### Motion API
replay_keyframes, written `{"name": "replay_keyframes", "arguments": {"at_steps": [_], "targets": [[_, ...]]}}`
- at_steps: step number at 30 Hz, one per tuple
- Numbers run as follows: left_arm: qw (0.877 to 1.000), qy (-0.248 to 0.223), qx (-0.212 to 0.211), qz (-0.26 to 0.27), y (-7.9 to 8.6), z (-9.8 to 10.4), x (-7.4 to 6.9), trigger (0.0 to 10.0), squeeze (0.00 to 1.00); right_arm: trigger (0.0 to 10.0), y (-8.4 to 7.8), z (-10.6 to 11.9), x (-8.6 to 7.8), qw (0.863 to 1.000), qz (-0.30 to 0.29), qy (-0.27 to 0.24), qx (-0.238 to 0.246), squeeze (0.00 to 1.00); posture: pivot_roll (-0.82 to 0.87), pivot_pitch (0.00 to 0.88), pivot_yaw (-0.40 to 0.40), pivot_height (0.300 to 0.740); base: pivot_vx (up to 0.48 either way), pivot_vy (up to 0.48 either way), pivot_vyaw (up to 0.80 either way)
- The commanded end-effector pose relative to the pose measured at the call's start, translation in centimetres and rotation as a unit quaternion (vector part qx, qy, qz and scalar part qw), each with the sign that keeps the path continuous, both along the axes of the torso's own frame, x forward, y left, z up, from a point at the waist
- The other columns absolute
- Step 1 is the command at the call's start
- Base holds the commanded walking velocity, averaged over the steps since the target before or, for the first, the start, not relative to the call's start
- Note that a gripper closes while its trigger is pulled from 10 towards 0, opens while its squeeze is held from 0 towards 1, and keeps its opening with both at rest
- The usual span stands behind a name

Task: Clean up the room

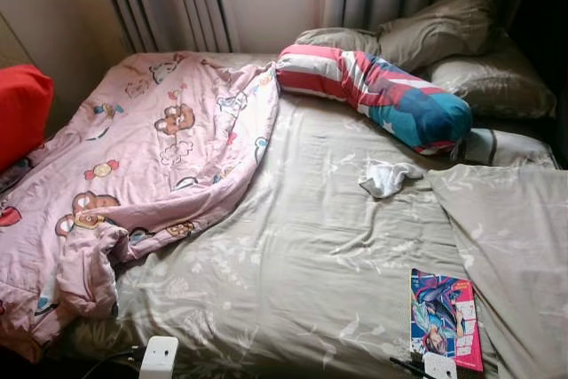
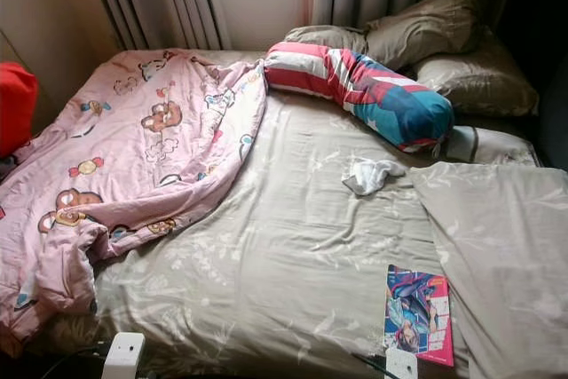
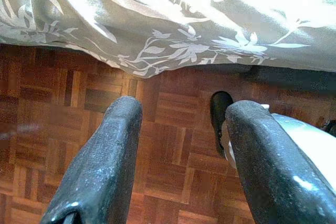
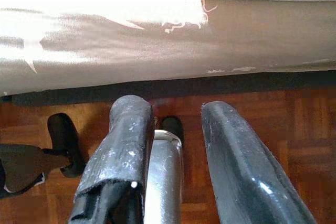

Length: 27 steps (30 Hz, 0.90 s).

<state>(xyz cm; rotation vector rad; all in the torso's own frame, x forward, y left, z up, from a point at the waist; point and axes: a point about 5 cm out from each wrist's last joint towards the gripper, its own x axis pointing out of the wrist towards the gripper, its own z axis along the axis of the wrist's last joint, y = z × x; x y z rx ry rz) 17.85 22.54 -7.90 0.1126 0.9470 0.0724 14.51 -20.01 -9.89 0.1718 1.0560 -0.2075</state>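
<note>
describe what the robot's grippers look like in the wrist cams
The left gripper has two long, thick black fingers with rounded tips and a matte, finely speckled, scuffed surface. The right gripper has the same black fingers, one glossier with pale scratches. No cables or markings can be made out on either.

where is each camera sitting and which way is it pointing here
Left and right eye views: on the head, looking forward and down over the bed with its pink blanket and magazine.
Left wrist view: along the open left gripper at parquet floor below the bedsheet.
Right wrist view: along the open right gripper; shares the magazine with the eye views.
</note>
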Motion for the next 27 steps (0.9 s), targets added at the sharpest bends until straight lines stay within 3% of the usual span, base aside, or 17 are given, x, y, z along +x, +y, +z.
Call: {"name": "replay_keyframes", "arguments": {"at_steps": [1, 5, 9, 14, 27], "targets": [[1.0, 0.011, 0.01, 0.0, 0.49, -0.14, -0.48, 10.0, 0.0, 10.0, -0.21, -0.35, -1.03, 0.999, 0.022, 0.023, -0.008, 0.0, -0.11, 0.0, 0.05, 0.74, 0.0, 0.24, 0.0], [1.0, 0.012, 0.01, 0.0, 0.47, -0.16, -0.52, 10.0, 0.0, 10.0, -0.62, -0.41, -1.42, 0.999, 0.028, 0.029, -0.012, 0.0, -0.11, 0.0, 0.049, 0.74, 0.0, 0.309, 0.0], [1.0, 0.012, 0.009, 0.0, 0.43, -0.18, -0.55, 10.0, 0.0, 10.0, -0.8, -0.35, -1.38, 0.997, 0.07, 0.03, -0.027, 0.0, -0.11, 0.0, 0.047, 0.74, 0.0, 0.315, 0.18], [1.0, 0.012, 0.008, 0.001, 0.39, -0.17, -0.52, 10.0, 0.0, 10.0, -0.47, -0.48, -1.62, 0.997, 0.067, 0.032, -0.023, 0.0, -0.1, 0.0, 0.043, 0.74, 0.0, 0.318, 0.8], [1.0, 0.007, 0.006, 0.008, 0.44, -0.07, -0.3, 10.0, 0.0, 10.0, -0.22, -0.4, -1.29, 0.998, 0.049, 0.02, -0.019, 0.0, -0.1, 0.0, 0.043, 0.74, 0.0, 0.319, 0.0]]}}
